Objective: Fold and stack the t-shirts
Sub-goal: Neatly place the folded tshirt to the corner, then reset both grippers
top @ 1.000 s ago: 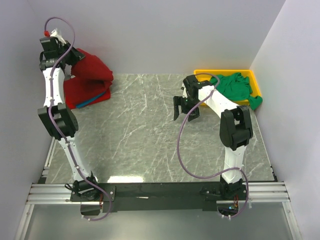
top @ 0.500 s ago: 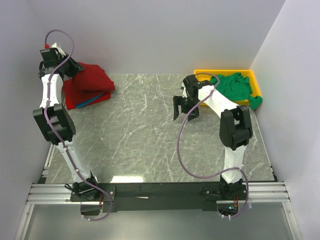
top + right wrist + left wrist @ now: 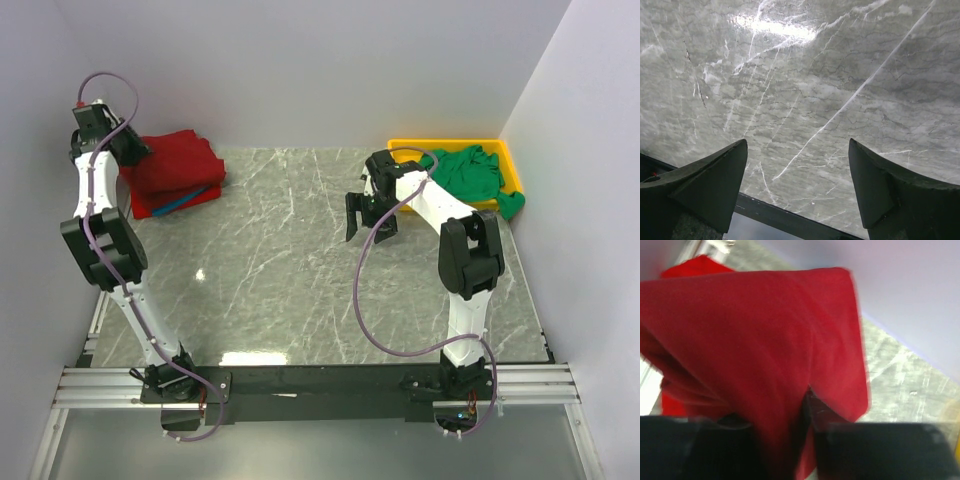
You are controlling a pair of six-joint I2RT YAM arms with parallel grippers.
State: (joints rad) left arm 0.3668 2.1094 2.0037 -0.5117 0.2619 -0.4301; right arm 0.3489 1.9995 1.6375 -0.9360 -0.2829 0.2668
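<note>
Overhead view of a marble table [image 3: 290, 270]. In the far-left corner sits a stack of dark red t-shirts [image 3: 175, 168] with a sliver of blue cloth [image 3: 185, 200] showing low in it. The left gripper [image 3: 782, 412] reaches into it, jaws nearly closed with a fold of the top red shirt pinched between them, probably laying it on the stack. The right gripper [image 3: 797, 147] hovers wide open and empty over bare marble, near a green t-shirt [image 3: 470, 172] crumpled in a yellow tray [image 3: 400, 145], likely next.
</note>
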